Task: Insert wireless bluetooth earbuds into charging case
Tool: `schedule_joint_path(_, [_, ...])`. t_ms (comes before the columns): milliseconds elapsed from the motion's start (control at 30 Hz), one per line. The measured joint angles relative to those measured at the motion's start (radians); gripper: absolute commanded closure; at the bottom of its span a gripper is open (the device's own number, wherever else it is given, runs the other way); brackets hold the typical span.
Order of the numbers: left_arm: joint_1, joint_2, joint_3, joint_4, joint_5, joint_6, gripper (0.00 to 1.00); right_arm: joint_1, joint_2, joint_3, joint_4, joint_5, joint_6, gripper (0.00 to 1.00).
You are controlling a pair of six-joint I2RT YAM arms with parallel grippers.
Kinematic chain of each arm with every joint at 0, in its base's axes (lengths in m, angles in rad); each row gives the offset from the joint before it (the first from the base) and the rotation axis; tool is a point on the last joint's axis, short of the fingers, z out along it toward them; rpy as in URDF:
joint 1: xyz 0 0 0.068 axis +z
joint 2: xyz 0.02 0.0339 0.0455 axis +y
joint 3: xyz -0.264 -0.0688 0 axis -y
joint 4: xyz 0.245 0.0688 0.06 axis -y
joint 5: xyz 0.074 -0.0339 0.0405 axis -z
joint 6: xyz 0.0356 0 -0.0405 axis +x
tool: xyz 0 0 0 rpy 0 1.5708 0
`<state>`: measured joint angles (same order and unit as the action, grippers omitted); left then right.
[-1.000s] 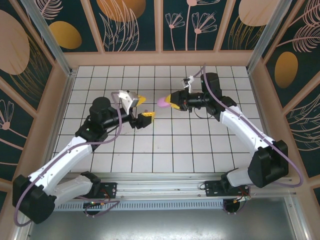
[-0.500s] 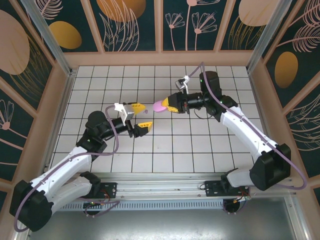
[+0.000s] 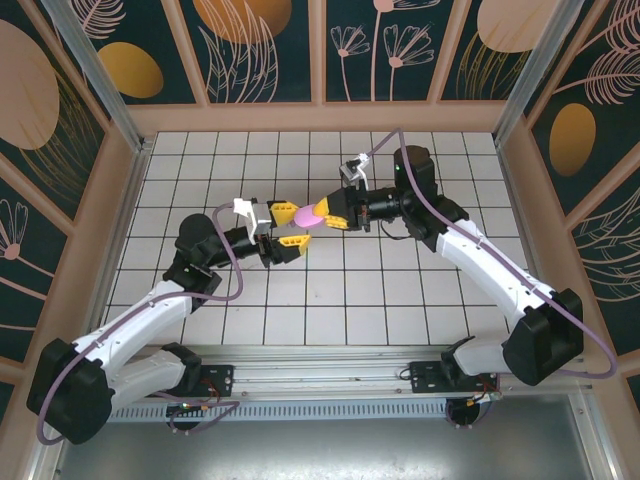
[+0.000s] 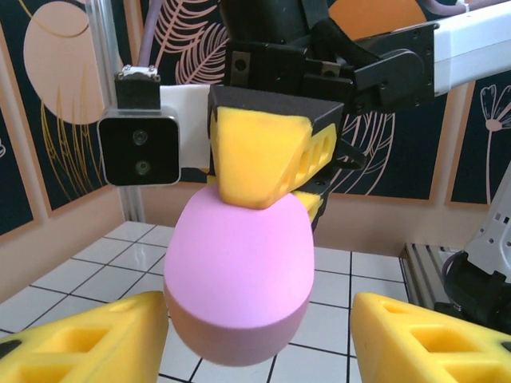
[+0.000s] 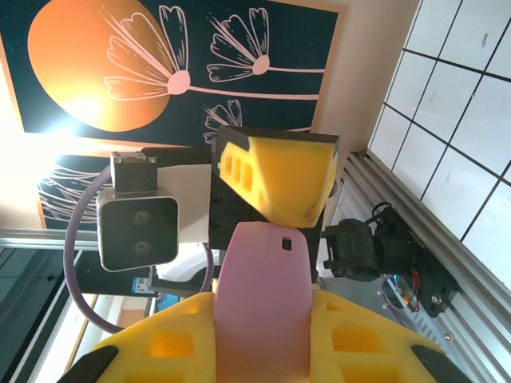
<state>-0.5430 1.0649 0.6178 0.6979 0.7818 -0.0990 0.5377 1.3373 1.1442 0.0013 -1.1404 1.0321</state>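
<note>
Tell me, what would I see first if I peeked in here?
The smooth pink case, shaped like an egg, is pinched by the right gripper above the middle of the white tiled table. The left gripper faces it, its yellow fingers open on either side of it.

- Centre of frame: right gripper [image 3: 329, 214] clamps a pink charging case [image 3: 316, 212] above the tiled surface [image 3: 400, 290].
- Left gripper [image 3: 289, 227], jaws apart, sits just left, at the case's tip.
</note>
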Motion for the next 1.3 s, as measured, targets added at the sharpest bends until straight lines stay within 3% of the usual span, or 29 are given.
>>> schedule_joint_path(100, [0.002,0.006,0.002,0.01,0.004,-0.005,0.48,0.003,-0.002,0.0,0.0,-0.005,0.003,0.85])
schedule_joint_path(267, [0.002,0.019,0.003,0.01,0.012,-0.008,0.44,0.021,-0.002,0.0,0.003,-0.005,0.007,0.85])
schedule_joint_path(433, [0.002,0.029,0.003,0.029,0.015,-0.019,0.58,0.024,-0.002,0.0,0.003,-0.003,0.015,0.84])
schedule_joint_path(567, [0.002,0.031,0.003,0.039,0.022,-0.025,0.63,0.023,-0.005,0.0,0.006,-0.002,0.022,0.84])
schedule_joint_path(600, [0.002,0.031,0.003,0.041,0.022,-0.025,0.65,0.023,-0.006,0.0,0.008,-0.002,0.022,0.83])
schedule_joint_path(767, [0.002,0.03,0.005,0.037,0.018,-0.025,0.71,0.023,-0.007,0.001,-0.004,0.01,0.017,0.52])
schedule_joint_path(933, [0.002,0.017,0.067,-0.111,0.004,0.021,0.76,-0.001,-0.027,0.045,-0.126,0.116,-0.092,0.42])
schedule_joint_path(1100, [0.002,-0.022,0.155,-0.325,-0.005,0.102,0.78,-0.064,-0.14,0.095,-0.253,0.292,-0.261,0.41])
schedule_joint_path(1300, [0.008,-0.075,0.177,-0.515,-0.008,0.175,0.79,-0.057,-0.229,0.141,-0.332,0.429,-0.441,0.4])
